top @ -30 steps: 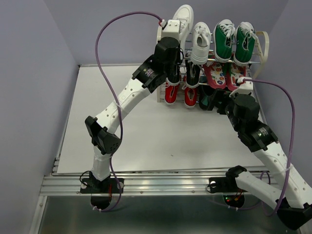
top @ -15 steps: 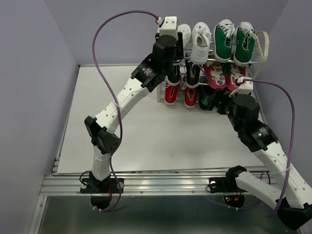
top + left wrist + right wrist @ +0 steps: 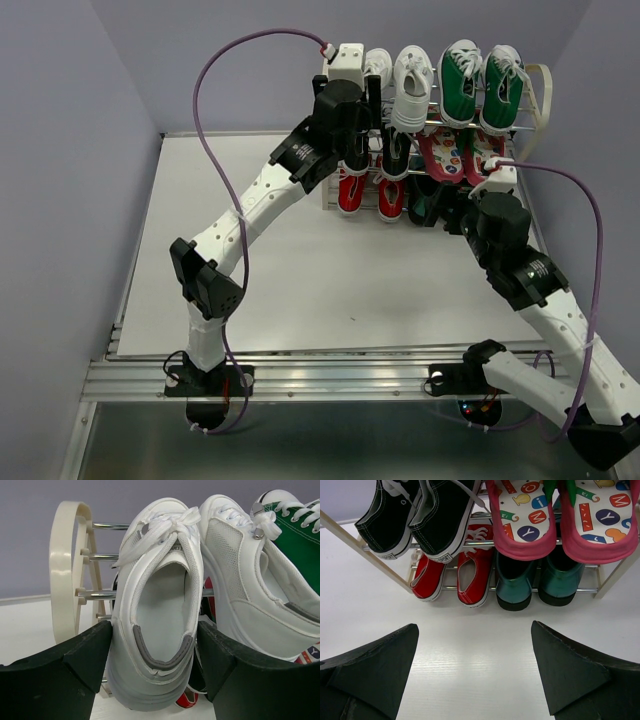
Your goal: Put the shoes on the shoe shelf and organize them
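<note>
1. While the right gripper (image 3: pixel 474 630) hangs wide open and empty over the table (image 3: pixel 470 675) as before, facing the red sneakers (image 3: pixel 470 575) and black sneakers (image 3: pixel 440 515) on the lower tiers, the change is farther back.
2. The left gripper (image 3: pixel 155 627), closed on the white shoe (image 3: pixel 160 605) a second ago, now has its jaws parted either side of the heel.
3. That shoe, earlier lifted above the shoe shelf (image 3: pixel 62 570), now lies on the top tier beside its partner (image 3: pixel 235 580).

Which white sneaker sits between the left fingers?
The leftmost white sneaker, beside the cream frame hoop; its twin sits outside the fingers, next to the green sneaker.
</note>
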Controlling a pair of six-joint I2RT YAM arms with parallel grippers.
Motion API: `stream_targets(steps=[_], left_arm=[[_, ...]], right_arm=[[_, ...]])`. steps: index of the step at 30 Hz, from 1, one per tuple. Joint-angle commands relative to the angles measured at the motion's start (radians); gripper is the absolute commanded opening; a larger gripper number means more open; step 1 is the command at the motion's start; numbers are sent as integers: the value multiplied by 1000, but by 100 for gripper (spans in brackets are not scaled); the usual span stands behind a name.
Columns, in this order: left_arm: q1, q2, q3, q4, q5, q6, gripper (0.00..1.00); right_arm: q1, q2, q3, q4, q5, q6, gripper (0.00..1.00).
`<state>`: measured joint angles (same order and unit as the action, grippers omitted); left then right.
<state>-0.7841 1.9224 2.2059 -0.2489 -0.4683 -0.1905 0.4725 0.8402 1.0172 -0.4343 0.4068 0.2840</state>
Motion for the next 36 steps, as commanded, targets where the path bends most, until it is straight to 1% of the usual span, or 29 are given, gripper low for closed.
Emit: stream_targets(steps=[1,2,4,5,7,8,10,11,12,16,19,20,23,27,36], left_arm=[[-7,-69,-34,49,14,36,79],[-9,-68,-35,49,1,40,79],[-9,-62,-29,53,-24,40,73],[-9,-56,-20,57,-50,40,62],[-9,-48,-12,66,-70,40,49],[-10,-46,-8,72,-90,34,38],[-10,-45,-8,88,-98,36,33],[-10,-40,-8,103,-107,36,20],[-10,-39,-9,111,-112,36,15],[-12,-33,-31,181,-109,54,0],[-23,-33,-46,244,-121,86,0],[-32,-34,-66,311,-128,101,0],[-43,-23,-80,399,-177,158,0],[-52,1,-81,471,-216,226,0],[-52,30,-130,592,-265,237,0]], right_arm=[[-3,2,9,43,-10,-9,100],[-3,2,9,43,-8,-9,100],[-3,2,9,43,-10,-9,100],[-3,3,9,43,-11,-9,100],[-3,3,9,43,-13,-9,100],[-3,3,8,43,-11,-11,100],[-3,3,7,43,-10,-11,100],[-3,5,7,43,-8,-12,100],[-3,5,7,42,-6,-14,100],[-3,8,7,42,-6,-19,100],[-3,11,8,42,-2,-23,100],[-3,13,9,42,1,-23,100],[-3,17,11,43,-2,-28,100],[-3,20,12,42,-6,-32,100],[-3,28,12,43,-22,-45,100]])
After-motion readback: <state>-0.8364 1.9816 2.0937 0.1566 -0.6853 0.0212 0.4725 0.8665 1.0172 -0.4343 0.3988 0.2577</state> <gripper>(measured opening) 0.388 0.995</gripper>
